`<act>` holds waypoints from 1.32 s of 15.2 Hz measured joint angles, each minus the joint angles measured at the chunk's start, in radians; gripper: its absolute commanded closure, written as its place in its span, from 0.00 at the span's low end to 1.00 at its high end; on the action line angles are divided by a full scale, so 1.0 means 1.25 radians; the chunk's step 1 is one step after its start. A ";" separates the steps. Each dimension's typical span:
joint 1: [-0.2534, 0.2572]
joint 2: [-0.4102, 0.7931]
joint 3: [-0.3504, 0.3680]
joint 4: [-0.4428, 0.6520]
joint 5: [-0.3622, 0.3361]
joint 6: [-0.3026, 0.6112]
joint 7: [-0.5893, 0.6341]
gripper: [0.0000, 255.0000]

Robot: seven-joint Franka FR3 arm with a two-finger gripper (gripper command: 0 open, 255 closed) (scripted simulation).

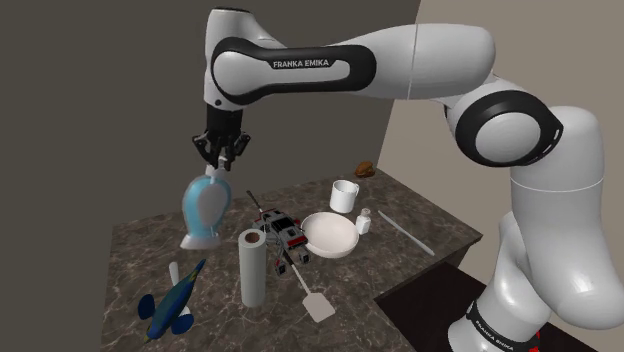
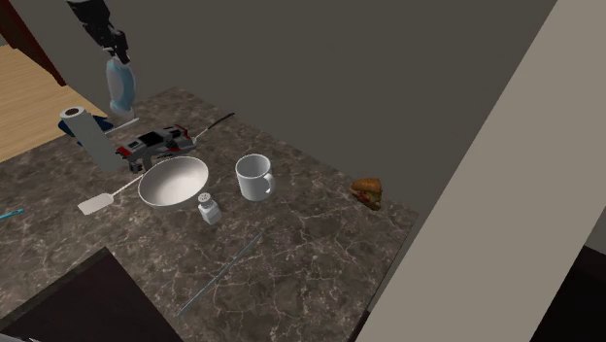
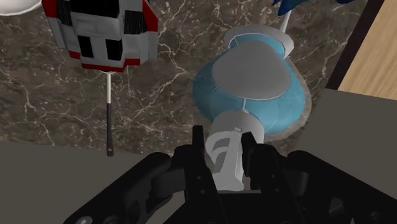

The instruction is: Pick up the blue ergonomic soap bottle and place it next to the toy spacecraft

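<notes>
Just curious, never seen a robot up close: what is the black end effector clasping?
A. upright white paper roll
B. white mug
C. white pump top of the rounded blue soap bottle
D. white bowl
C: in the wrist view the black end effector grips the white pump top of the rounded blue soap bottle from both sides.

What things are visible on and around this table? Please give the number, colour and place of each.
soap bottle: 1, light blue and white, table's left part in the shoulder view
toy spacecraft: 1, grey, red, black, beside bowl
paper roll: 1, white, upright, near spacecraft
bowl: 1, white, table's middle
mug: 1, white, behind bowl
shaker: 1, white, beside bowl
spatula: 1, white blade, front edge
toy plane: 1, blue, front corner
table: 1, dark marbled
arm: 1, white
gripper: 1, black, clasping bottle's neck
</notes>
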 measured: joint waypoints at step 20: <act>0.004 0.012 0.002 -0.145 0.003 0.157 -0.003 1.00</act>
